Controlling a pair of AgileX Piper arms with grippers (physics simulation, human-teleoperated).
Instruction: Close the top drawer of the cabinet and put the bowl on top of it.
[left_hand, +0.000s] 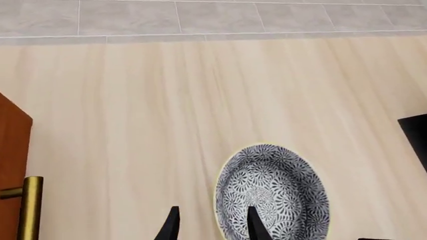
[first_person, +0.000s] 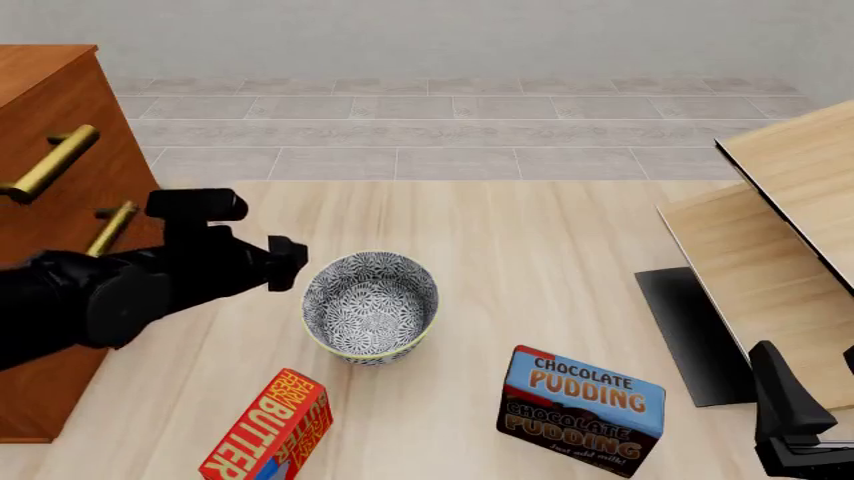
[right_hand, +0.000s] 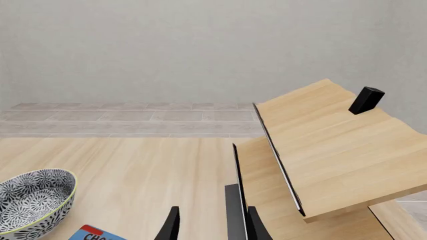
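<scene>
Butter box (first_person: 267, 427) front-only

bowl (first_person: 371, 305) right of cabinet (first_person: 54, 120), behind pudding box (first_person: 582, 410)

Bowl (first_person: 371, 305): white, dense blue-grey floral pattern, yellowish rim. Cabinet (first_person: 54, 110): reddish-brown, brass handles. Surface (first_person: 534, 230): pale wood grain. Pudding box (first_person: 582, 410): blue-brown. Butter box (first_person: 267, 428): red-orange.

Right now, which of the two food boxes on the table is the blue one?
The chocolate pudding box, on the right side near the front edge. It is blue and dark brown, while the butter box left of it is red and orange.
</scene>
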